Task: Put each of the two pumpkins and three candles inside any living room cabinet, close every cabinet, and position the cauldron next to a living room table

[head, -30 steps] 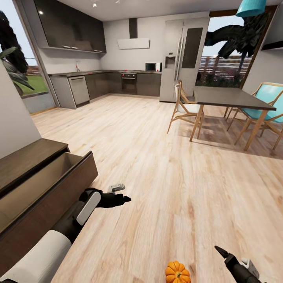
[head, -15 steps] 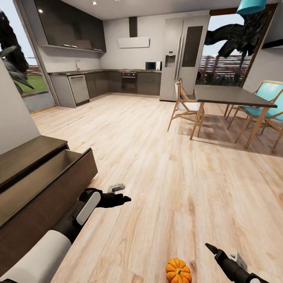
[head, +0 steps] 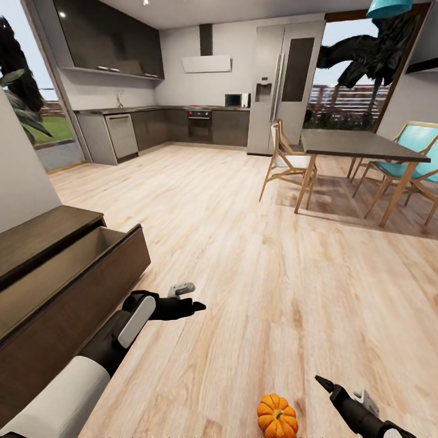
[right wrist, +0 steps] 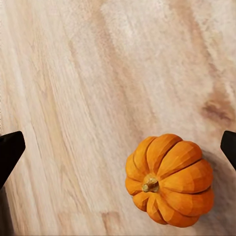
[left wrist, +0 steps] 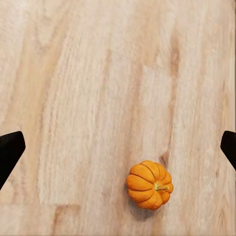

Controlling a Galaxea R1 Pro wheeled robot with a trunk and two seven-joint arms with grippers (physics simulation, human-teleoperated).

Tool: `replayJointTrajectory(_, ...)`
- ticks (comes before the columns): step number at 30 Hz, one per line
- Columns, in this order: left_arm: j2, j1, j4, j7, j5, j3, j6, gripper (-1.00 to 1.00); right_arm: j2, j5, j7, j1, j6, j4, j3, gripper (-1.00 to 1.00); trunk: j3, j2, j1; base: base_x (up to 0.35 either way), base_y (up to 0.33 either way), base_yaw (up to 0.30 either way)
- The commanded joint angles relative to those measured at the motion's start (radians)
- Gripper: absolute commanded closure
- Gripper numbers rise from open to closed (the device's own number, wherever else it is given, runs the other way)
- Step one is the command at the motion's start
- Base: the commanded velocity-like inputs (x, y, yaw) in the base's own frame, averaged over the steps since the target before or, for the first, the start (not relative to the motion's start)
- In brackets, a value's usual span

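Note:
One bright-orange pumpkin [head: 277,415] sits on the wooden floor at the lower edge of the head view. My right gripper [head: 321,382] hovers just right of it, open; the right wrist view looks down on the pumpkin [right wrist: 169,179] between the spread fingertips [right wrist: 10,147]. My left gripper [head: 196,306] hangs over the floor farther left, open, and its wrist view has the pumpkin [left wrist: 149,185] small and below. The dark-brown cabinet [head: 36,237] stands at the left with its top drawer [head: 91,280] pulled out. The candles, the cauldron and the glass table are out of view.
A dark-topped dining table [head: 356,146] with wooden chairs [head: 286,161] and teal chairs [head: 420,152] stands at the back right. The grey kitchen counters [head: 164,125] and fridge [head: 283,85] line the far wall. Light wood floor [head: 243,243] spreads between.
My right gripper has moved left, closer to the pumpkin. The camera has shifted slightly. The left arm has hardly moved.

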Motion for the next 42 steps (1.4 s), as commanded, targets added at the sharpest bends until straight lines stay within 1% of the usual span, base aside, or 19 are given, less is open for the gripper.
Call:
replayJointTrajectory(1, 0.001, -0.001, -0.001, 0.002, 0.004, -0.002, 0.002, -1.00, 0.000, -0.007, 0.003, -0.001, 0.010, 0.000, -0.004, -1.00, -0.004, -0.008, 0.004, 0.000, 0.000, 0.000)
replayJointTrajectory(6, 0.001, -0.001, -0.002, -0.003, 0.004, -0.001, 0.003, -1.00, 0.001, -0.008, 0.010, -0.001, 0.013, 0.000, -0.004, -1.00, -0.020, -0.042, 0.023, 0.000, 0.000, 0.000)
replayJointTrajectory(15, 0.001, -0.001, -0.003, -0.004, 0.004, -0.001, 0.008, -1.00, -0.001, -0.012, 0.001, -0.001, 0.017, 0.002, -0.004, -1.00, -0.055, -0.044, 0.027, 0.000, 0.000, 0.000)
replayJointTrajectory(18, 0.001, -0.001, -0.003, -0.004, 0.004, -0.002, 0.008, -1.00, -0.001, -0.013, -0.006, -0.001, 0.034, 0.003, -0.004, -1.00, -0.055, -0.044, 0.027, 0.000, 0.000, 0.000)
replayJointTrajectory(23, 0.001, -0.001, -0.003, -0.004, 0.004, -0.001, 0.012, -1.00, -0.002, -0.013, -0.019, -0.002, 0.106, 0.004, -0.006, -1.00, -0.055, -0.044, 0.027, 0.000, 0.000, 0.000)
replayJointTrajectory(29, 0.001, -0.001, -0.003, -0.004, 0.004, -0.001, 0.014, -1.00, -0.002, -0.014, -0.068, -0.004, 0.136, 0.009, -0.006, -1.00, -0.055, -0.044, 0.027, 0.000, 0.000, 0.000)
replayJointTrajectory(35, 0.001, -0.001, -0.004, -0.004, 0.004, 0.000, 0.015, -1.00, -0.001, -0.010, -0.088, -0.041, 0.144, 0.071, -0.005, -1.00, -0.078, -0.046, 0.029, 0.000, 0.000, 0.000)
replayJointTrajectory(42, 0.001, -0.001, -0.004, -0.004, 0.004, 0.001, 0.015, -1.00, -0.001, -0.007, -0.087, -0.061, 0.144, 0.101, -0.005, -1.00, -0.105, -0.047, 0.033, 0.000, 0.000, 0.000)
